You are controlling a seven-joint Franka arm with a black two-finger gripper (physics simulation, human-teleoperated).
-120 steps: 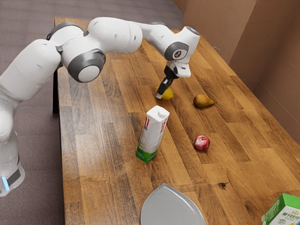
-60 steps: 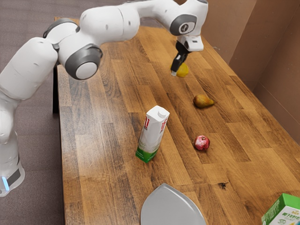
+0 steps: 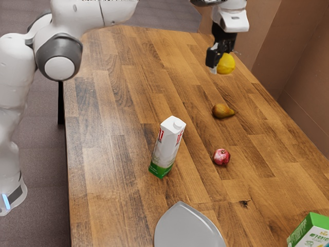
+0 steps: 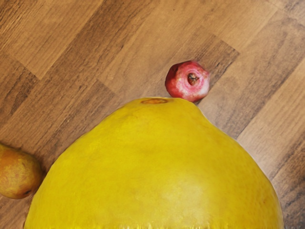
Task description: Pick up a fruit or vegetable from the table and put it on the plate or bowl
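**Lemon aloft, plate across the table**

The plate (image 3: pixel 187 226) sits at the table's (image 3: pixel 113 170) near edge, with the carton (image 3: pixel 167 146) upright beyond it, then the pomegranate (image 3: pixel 221 156) and the pear (image 3: pixel 222 110). Farthest off, the gripper (image 3: pixel 217 63) is clamped on the lemon (image 3: pixel 226 63), held clear above the wood. The plate lies well apart from the hand, toward the near edge and slightly to the exterior view's left, so the carry probably passes beside the carton.
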